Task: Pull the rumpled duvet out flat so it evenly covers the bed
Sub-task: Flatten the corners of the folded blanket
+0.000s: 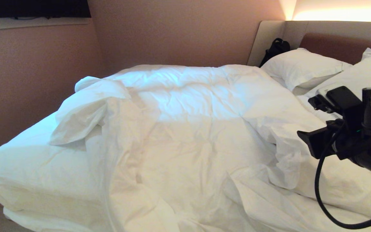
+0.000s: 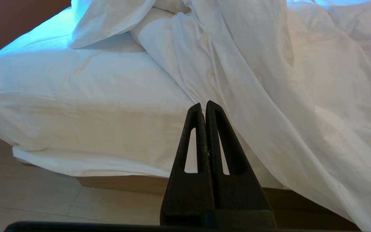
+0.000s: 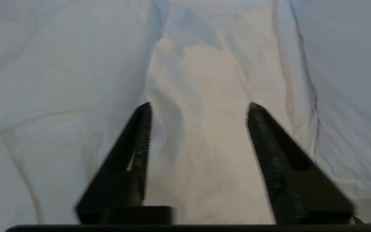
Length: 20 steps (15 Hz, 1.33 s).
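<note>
- Between the spread fingers of the right gripper (image 3: 198,109) lies a raised fold of the duvet (image 1: 188,138); the jaws stand apart with cloth in the gap, and whether the tips already press the fabric cannot be told.
- Only the head view shows where that arm sits: over the duvet's near right part, just short of the two pillows (image 1: 301,69) at the headboard (image 1: 343,45), with a black cable (image 1: 320,193) looping below it.
- Only the left wrist view shows the left gripper (image 2: 204,106), its fingers pressed together on nothing (it hangs off the bed's near corner, above the floor (image 2: 60,203)).
- Ahead of that closed gripper, the same view shows the bare fitted sheet (image 2: 92,106) over the corner of the bed (image 2: 124,183) and the duvet's edge spilling down the side beside it.
- From the head view, the duvet is bunched toward the middle, one corner folded back on itself at the far left, leaving the sheet uncovered there.
- No writing, brand or label can be read in any view.
</note>
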Motion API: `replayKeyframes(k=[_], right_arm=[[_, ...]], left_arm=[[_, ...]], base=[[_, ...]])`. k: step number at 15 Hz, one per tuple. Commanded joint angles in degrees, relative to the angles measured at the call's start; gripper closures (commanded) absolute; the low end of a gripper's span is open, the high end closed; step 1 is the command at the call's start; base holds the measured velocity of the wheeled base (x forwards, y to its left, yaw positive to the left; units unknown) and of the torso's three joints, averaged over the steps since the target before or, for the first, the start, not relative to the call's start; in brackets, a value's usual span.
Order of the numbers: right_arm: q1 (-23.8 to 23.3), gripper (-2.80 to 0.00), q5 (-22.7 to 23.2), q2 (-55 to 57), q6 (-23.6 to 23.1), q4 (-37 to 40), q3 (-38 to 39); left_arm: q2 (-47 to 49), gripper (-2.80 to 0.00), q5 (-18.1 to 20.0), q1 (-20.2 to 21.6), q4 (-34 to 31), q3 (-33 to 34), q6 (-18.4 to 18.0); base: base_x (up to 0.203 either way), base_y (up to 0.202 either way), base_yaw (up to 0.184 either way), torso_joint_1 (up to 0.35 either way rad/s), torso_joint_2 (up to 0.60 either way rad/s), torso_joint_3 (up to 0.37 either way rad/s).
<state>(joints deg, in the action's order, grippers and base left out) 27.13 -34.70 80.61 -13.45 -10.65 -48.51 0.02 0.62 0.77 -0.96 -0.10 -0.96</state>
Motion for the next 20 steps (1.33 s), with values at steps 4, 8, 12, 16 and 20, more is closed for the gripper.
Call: replayKeyframes(k=[4, 8, 12, 16, 20], right_arm=[[1.3, 0.0, 0.3, 3.1, 0.6, -0.1, 0.3], [3.2, 0.0, 0.2, 5.6, 2.0, -0.1, 0.4], [4.8, 0.0, 0.2, 7.5, 3.3, -0.2, 0.4], [5.6, 0.0, 0.1, 9.9, 4.7, -0.2, 0.1], [6.6, 0.0, -0.2, 11.9, 6.8, -0.3, -0.4]], left_arm=[[0.0, 0.0, 0.0, 0.0, 0.0, 0.0, 0.0], [0.0, 0.0, 0.1, 0.0, 0.0, 0.0, 0.0], [0.0, 0.0, 0.0, 0.0, 0.0, 0.0, 0.0], [0.0, 0.0, 0.1, 0.0, 0.0, 0.0, -0.1], [0.0, 0.0, 0.1, 0.0, 0.0, 0.0, 0.0]], base=[[0.0, 0.0, 0.0, 0.0, 0.0, 0.0], [0.0, 0.0, 0.0, 0.0, 0.0, 0.0], [0.0, 0.0, 0.0, 0.0, 0.0, 0.0], [0.0, 0.0, 0.0, 0.0, 0.0, 0.0], [0.0, 0.0, 0.0, 0.0, 0.0, 0.0]])
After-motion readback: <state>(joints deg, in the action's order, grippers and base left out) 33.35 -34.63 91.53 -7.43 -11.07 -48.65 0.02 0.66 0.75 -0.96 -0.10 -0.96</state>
